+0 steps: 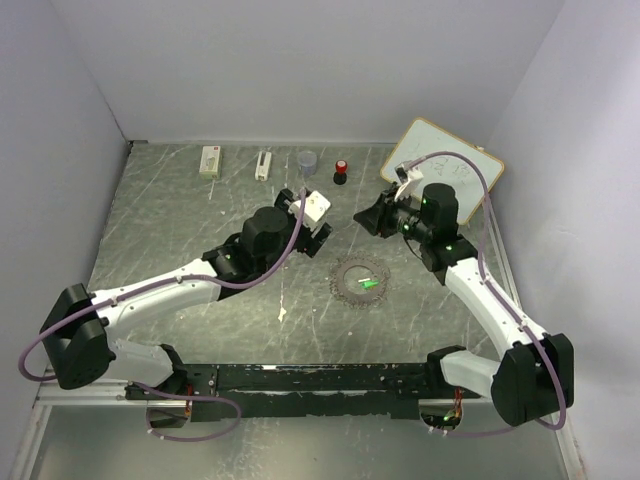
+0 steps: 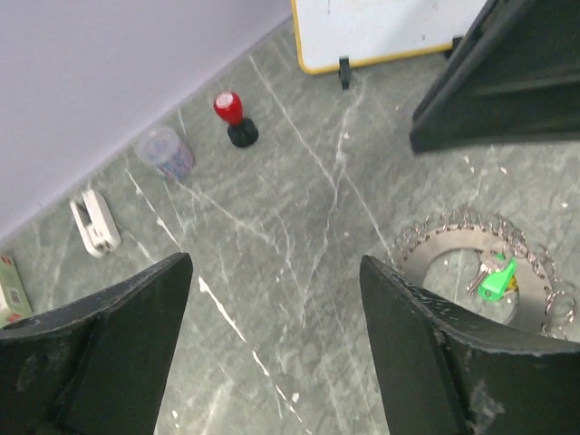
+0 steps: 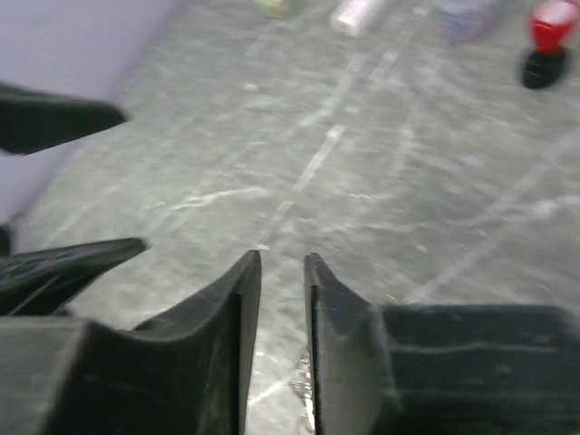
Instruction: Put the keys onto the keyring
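Note:
The keyring (image 1: pixel 360 280) lies flat on the table between the two arms, a toothed metal ring (image 2: pixel 458 222). A bright green key (image 2: pixel 498 281) rests inside it, next to a small silvery piece. My left gripper (image 2: pixel 276 263) hovers left of the ring with its jaws wide open and only bare table between them. In the top view the left gripper (image 1: pixel 318 225) is up-left of the ring, and the right gripper (image 1: pixel 362 218) is above it. The right gripper (image 3: pixel 282 263) has a narrow gap between its fingers with nothing in it. A sliver of the ring (image 3: pixel 304 381) shows below them.
A red-topped black knob (image 2: pixel 234 118) and a small grey cup (image 2: pixel 166 152) stand near the back wall. A white clip-like piece (image 2: pixel 94 222) and a small box (image 1: pixel 210 160) lie further left. A whiteboard (image 1: pixel 450 160) leans at the back right.

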Robot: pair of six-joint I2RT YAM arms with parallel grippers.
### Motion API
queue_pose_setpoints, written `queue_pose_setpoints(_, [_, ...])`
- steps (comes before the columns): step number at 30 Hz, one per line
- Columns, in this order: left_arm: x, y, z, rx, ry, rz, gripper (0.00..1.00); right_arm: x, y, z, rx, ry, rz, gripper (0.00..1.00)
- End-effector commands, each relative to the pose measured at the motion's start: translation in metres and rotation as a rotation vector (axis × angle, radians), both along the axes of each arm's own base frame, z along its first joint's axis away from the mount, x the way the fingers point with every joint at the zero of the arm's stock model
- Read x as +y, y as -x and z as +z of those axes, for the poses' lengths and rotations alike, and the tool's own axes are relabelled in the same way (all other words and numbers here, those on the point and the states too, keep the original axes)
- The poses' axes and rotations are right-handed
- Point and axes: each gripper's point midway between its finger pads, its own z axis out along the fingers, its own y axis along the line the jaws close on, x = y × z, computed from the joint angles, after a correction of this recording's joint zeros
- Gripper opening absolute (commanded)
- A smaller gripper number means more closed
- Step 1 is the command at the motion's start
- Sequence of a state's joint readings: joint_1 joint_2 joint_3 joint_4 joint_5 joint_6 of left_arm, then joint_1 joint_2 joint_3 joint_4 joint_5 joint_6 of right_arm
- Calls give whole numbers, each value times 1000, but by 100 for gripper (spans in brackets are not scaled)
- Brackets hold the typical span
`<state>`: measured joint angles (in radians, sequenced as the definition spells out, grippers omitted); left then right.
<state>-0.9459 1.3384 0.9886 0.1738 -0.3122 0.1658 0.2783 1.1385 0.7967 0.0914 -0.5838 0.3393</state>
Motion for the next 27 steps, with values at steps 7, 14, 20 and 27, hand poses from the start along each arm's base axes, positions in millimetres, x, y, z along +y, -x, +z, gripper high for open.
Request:
queue_pose_setpoints(7, [6,8,-35,110,103,19,89,-54,15,-111,384,282,-283,54])
queue_pose_setpoints(14, [5,16,-50,158,122,-1,88,-50,40,-150,449,480,-277,50])
queue_pose_setpoints(20, [3,19,-57,176,125,-11,88,-52,49,-166,456,662,-297,50])
queue_pose_setpoints(27, [6,19,-63,182,115,-5,88,-53,47,-171,451,774,-296,53])
